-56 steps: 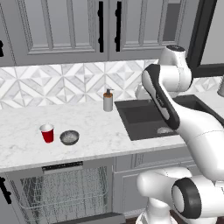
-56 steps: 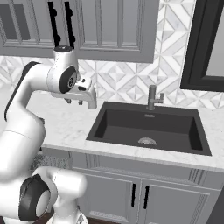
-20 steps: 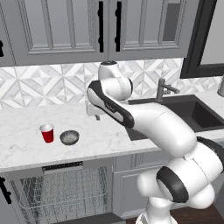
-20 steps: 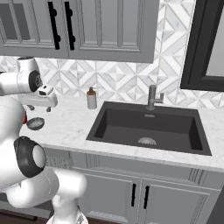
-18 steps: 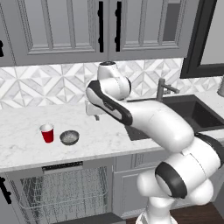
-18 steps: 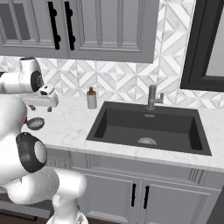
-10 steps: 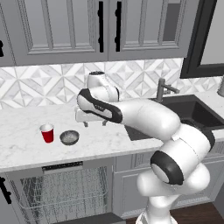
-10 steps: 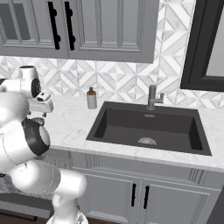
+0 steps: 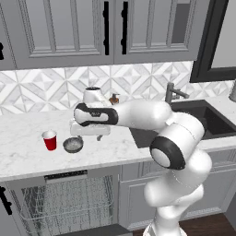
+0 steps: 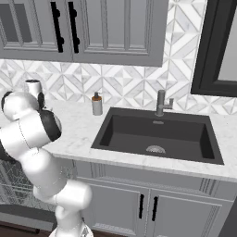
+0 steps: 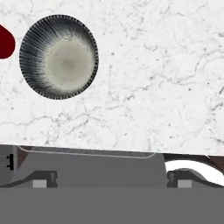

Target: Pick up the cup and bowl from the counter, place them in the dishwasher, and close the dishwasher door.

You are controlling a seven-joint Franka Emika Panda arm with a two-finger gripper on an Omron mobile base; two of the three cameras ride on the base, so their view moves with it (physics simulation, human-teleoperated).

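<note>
On the counter (image 9: 23, 152), toward its left end in the left base view, stands the cup (image 9: 50, 140): small, red, tapered downward, with a pale rim. Just to its right, near but apart from it, sits the bowl (image 9: 73, 145), shallow and round, grey and speckled. From the hand view the bowl (image 11: 58, 57) shows a dark ribbed wall around a pale, flat, mottled bottom, and the cup (image 11: 6, 42) is only a dark red sliver cut off by the left edge.

Above and slightly right of the bowl hovers the gripper (image 9: 87, 137), pointing down at the marble, its pincer spread wide with nothing between the fingers. The two dark fingertips (image 11: 43, 178) stand far apart at the bottom of the hand view, with bare marble ahead of them and the bowl off to their upper left.

Below the counter, the dishwasher (image 9: 64, 205) stands open, pale wire racks visible under its dark control strip; the dishwasher door (image 9: 99, 230) shows only as a dark edge at the bottom of the picture.

Farther right, a soap bottle (image 10: 96, 104) stands just left of the dark sink (image 10: 157, 134), partly hidden by the arm in the left base view. In the right base view the arm's own body covers the gripper's end, and whether cup or bowl lies behind it cannot be told.
</note>
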